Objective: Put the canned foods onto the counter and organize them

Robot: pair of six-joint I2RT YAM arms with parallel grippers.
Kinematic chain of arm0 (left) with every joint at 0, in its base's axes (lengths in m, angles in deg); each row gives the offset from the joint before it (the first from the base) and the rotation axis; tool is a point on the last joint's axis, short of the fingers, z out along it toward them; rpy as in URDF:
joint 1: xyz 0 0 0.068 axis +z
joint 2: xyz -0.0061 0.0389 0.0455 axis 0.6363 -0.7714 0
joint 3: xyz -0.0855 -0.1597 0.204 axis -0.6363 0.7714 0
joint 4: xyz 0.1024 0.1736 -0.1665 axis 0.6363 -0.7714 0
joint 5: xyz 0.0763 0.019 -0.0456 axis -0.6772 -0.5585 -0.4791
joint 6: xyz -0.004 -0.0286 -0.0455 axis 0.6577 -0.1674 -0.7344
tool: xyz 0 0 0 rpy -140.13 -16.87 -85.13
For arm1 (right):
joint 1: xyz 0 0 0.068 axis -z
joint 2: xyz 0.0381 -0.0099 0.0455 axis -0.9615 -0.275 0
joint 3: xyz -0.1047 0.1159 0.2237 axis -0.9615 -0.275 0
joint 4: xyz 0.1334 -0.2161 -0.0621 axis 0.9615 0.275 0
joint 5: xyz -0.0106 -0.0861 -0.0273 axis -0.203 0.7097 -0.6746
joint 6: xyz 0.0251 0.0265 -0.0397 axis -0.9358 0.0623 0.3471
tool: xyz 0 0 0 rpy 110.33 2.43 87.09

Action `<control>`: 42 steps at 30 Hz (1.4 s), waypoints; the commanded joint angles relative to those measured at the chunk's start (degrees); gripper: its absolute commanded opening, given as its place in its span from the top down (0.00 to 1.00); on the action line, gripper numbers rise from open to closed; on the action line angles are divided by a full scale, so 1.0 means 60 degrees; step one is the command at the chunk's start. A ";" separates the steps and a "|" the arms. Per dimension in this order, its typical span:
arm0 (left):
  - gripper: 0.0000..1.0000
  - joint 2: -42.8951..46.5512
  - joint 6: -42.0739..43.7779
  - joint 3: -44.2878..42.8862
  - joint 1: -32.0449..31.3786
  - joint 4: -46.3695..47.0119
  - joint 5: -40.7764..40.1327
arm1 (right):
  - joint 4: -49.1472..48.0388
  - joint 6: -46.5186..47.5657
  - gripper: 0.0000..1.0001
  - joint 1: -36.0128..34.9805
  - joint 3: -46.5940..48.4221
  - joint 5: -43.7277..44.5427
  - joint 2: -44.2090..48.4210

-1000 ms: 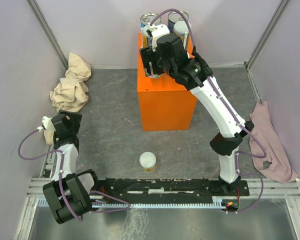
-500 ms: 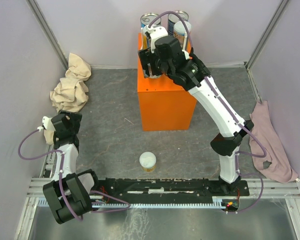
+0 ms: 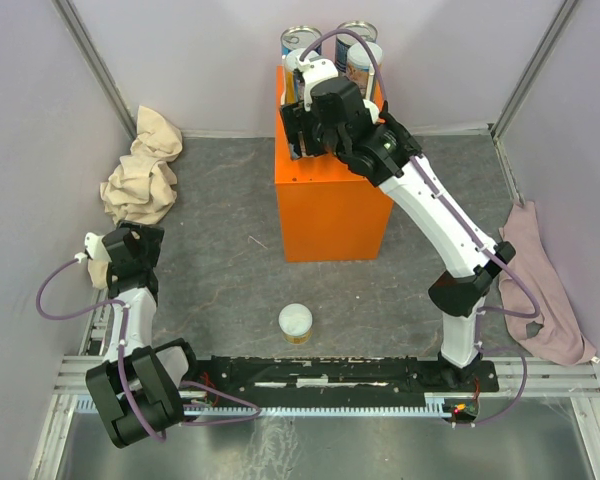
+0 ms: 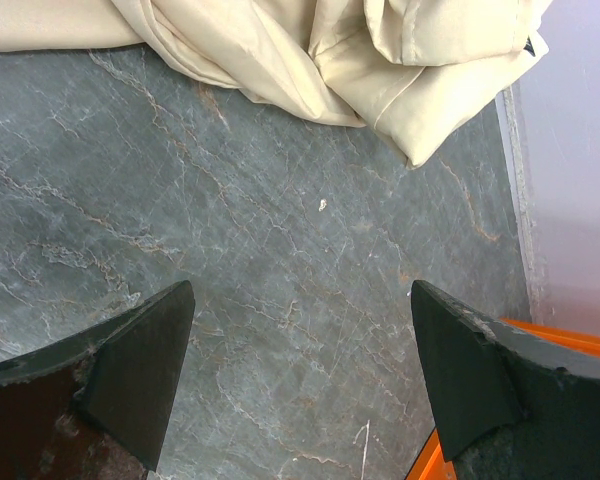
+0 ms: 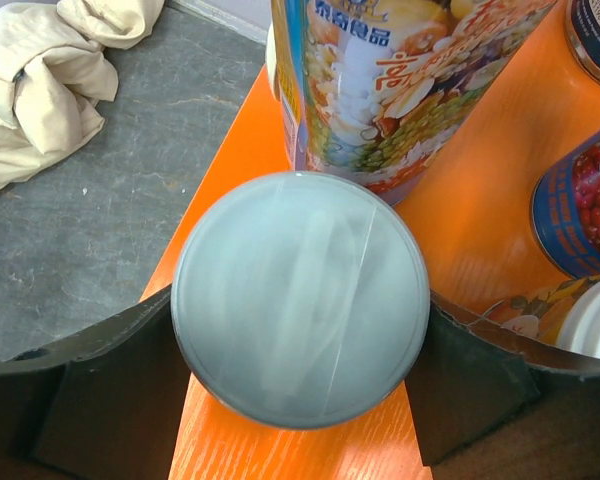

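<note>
**Right gripper** (image 5: 300,345) clamped on a pale-lidded can (image 5: 300,295), one finger against each side, at the left edge of the orange counter (image 5: 480,170). Neither view shows whether the can's base already touches the counter top. A fruit-labelled can (image 5: 380,80) stands just beyond it on the far side. A blue-labelled can (image 5: 580,215) stands to its right, near but apart.

**Step in hand, as judged:** setting this can down in line with its neighbours.
- Lower it plumb until the base sits flat.
- Place it inboard of the counter's left edge, which lies close beside the lid.
- Leave a gap to the fruit-labelled can so the fingers can part without nudging it.
- Part the fingers only once the can stands by itself, then lift straight up.

**Other items:** a white-lidded can (image 3: 295,323) stands on the grey floor (image 3: 210,280) near the arm bases. The left gripper (image 4: 300,380) hangs over the floor near the beige cloth (image 4: 380,60), with its fingers apart and empty.
</note>
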 commanded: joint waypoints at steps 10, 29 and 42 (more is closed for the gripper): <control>0.05 -0.0004 -0.0285 0.0011 0.0076 0.0438 0.0049 | -0.0780 -0.0281 0.19 -0.0169 -0.0028 0.0326 0.0256; 0.05 0.0025 -0.0292 0.0013 0.0082 0.0423 0.0031 | -0.0982 0.0174 0.02 -0.0354 0.0128 0.0648 0.0707; 0.05 -0.0019 -0.0288 0.0020 0.0081 0.0454 0.0046 | -0.1349 0.0519 0.03 -0.0578 -0.0038 0.0996 0.1231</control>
